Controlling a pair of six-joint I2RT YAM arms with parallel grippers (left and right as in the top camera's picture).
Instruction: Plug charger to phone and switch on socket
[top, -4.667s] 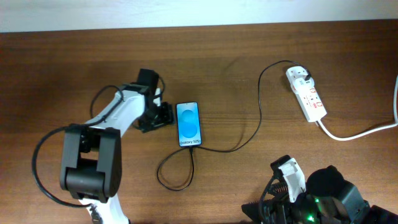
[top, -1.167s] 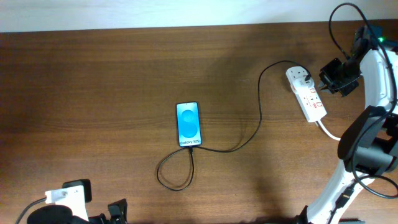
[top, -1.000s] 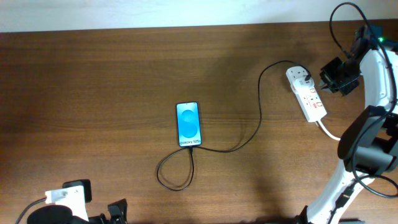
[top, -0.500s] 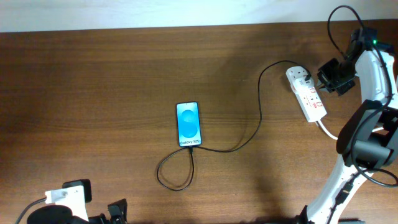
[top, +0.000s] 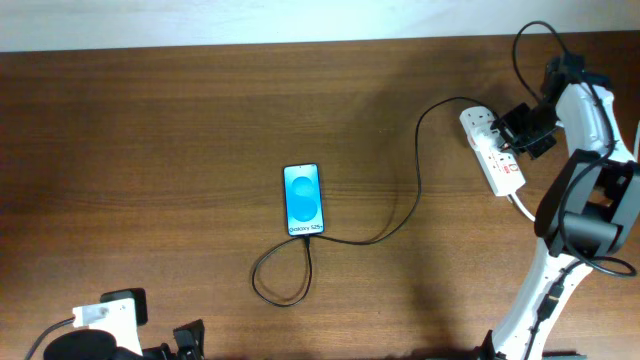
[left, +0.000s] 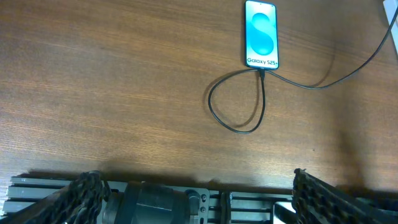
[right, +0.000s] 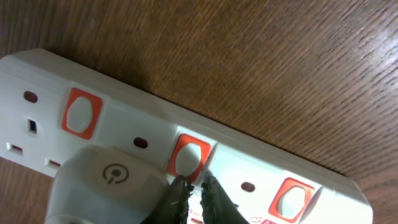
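The phone lies face up mid-table, screen glowing blue; the left wrist view has the phone at its top. The charger, a thin black cable, loops from the phone's lower edge and runs to a white plug head seated in the socket. My right gripper is over the socket. In the right wrist view the right gripper is shut on nothing, its tips at the lower edge of a red-framed switch beside the plug head. My left gripper is wide open at the table's near edge.
A thick white cord leaves the socket's near end toward the right edge. The cable loop lies on the wood between the phone and my left gripper. The right arm arches over the table's right side.
The right gripper has slid left from beside the socket to over it. The left arm has not moved in the last second.
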